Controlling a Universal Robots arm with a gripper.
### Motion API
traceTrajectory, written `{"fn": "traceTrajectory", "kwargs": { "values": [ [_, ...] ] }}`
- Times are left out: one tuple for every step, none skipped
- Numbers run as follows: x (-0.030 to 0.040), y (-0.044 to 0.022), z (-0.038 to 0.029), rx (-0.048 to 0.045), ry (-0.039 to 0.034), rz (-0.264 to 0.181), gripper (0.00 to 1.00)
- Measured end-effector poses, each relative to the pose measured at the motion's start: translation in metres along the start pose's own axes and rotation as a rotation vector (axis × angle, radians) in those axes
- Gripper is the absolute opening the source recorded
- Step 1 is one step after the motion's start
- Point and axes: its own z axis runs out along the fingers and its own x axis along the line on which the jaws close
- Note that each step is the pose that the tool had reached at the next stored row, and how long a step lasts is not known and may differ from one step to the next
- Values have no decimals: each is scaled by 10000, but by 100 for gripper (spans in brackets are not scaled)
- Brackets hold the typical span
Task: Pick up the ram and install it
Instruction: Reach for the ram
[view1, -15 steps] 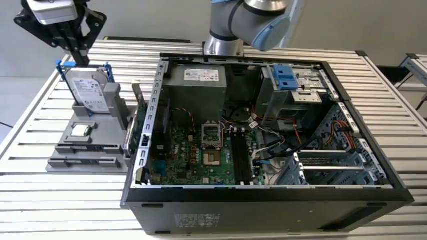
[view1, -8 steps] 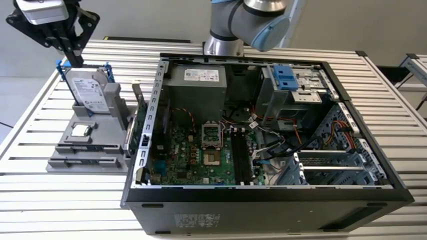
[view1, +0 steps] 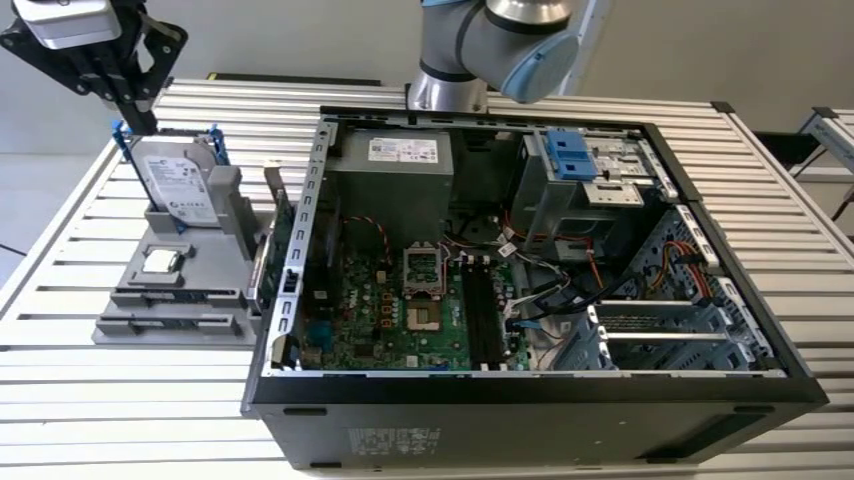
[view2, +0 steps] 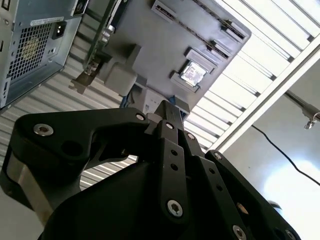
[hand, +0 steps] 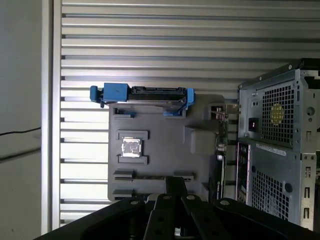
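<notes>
The ram (view1: 180, 296) is a thin dark bluish stick lying flat in a slot near the front of the grey holder (view1: 134, 325). It also appears in the first wrist view as the ram (hand: 145, 177), just beyond my fingertips. My gripper (view1: 135, 118) hangs at the exterior view's upper left, above the far end of the holder and well apart from the ram. Its black fingers (view2: 170, 111) stand together with nothing between them. The open computer case (view1: 287, 290) lies to the exterior view's right of the holder, its long black memory slots (view1: 478, 310) beside the processor socket.
A silver hard drive (view1: 180, 180) in a blue bracket stands at the holder's back, right under my gripper. A small square silver processor chip (view1: 163, 260) sits in the holder's middle. An expansion card (view1: 267, 265) stands upright between holder and case. The slatted table (view1: 134, 400) carries everything.
</notes>
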Motion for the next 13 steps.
{"fn": "traceTrajectory", "kwargs": {
  "values": [
    [10,0,0,0,0,0,0],
    [20,0,0,1,1,1,0],
    [28,0,1,1,1,0,0],
    [36,0,1,0,0,1,0],
    [45,0,2,0,0,0,0],
    [53,0,2,0,0,0,0],
    [61,0,3,0,0,0,0],
    [69,0,3,0,0,0,0],
    [77,0,3,0,0,1,0],
    [85,0,3,1,1,0,0],
    [93,0,3,0,1,0,0],
    [102,0,4,0,0,0,0],
    [110,0,5,0,0,0,0]
  ]
}}
